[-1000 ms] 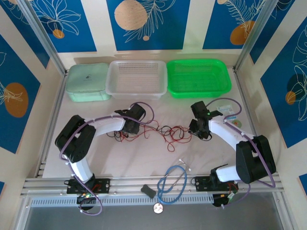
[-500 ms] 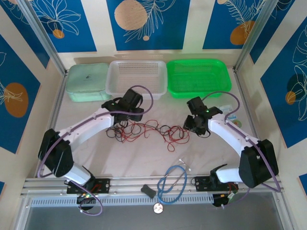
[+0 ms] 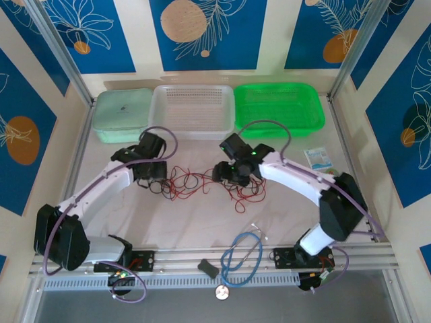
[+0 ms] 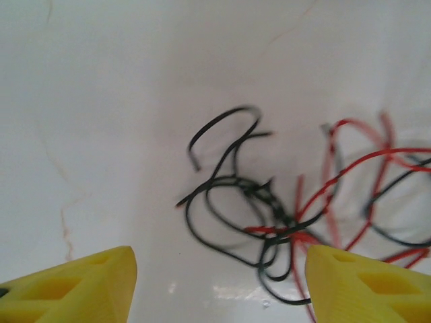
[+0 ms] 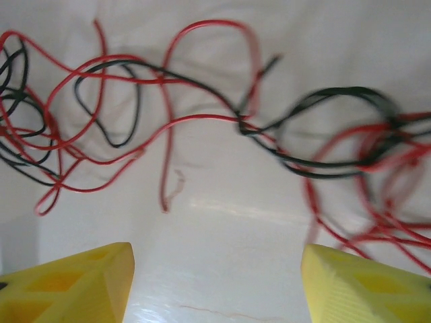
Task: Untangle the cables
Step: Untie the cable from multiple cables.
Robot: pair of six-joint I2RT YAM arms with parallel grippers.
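Observation:
The cables [image 3: 192, 183] are thin red and black wires lying in a loose tangle across the middle of the white table. My left gripper [image 3: 153, 176] hangs over the tangle's left end, jaws open. In the left wrist view its yellow fingertips [image 4: 67, 289] stand wide apart, and black loops knotted with red wire [image 4: 269, 205] lie on the table between and beyond them, near the right finger. My right gripper [image 3: 225, 173] is over the middle of the tangle, also open. Its fingers [image 5: 67, 282] frame bare table, with red and black strands [image 5: 168, 121] just ahead.
Along the back edge stand a mint lidded box [image 3: 123, 116], a white basket [image 3: 193, 111] and a green basket [image 3: 278, 109]. A blue looped tube [image 3: 241, 259] lies near the front edge beside a small dark object [image 3: 208, 268]. A small packet [image 3: 316, 158] lies at right.
Both arms swung leftward. The left gripper went from shut to open and now sits at the tangle's left end. The right gripper opened wider and moved from the tangle's right end to its middle.

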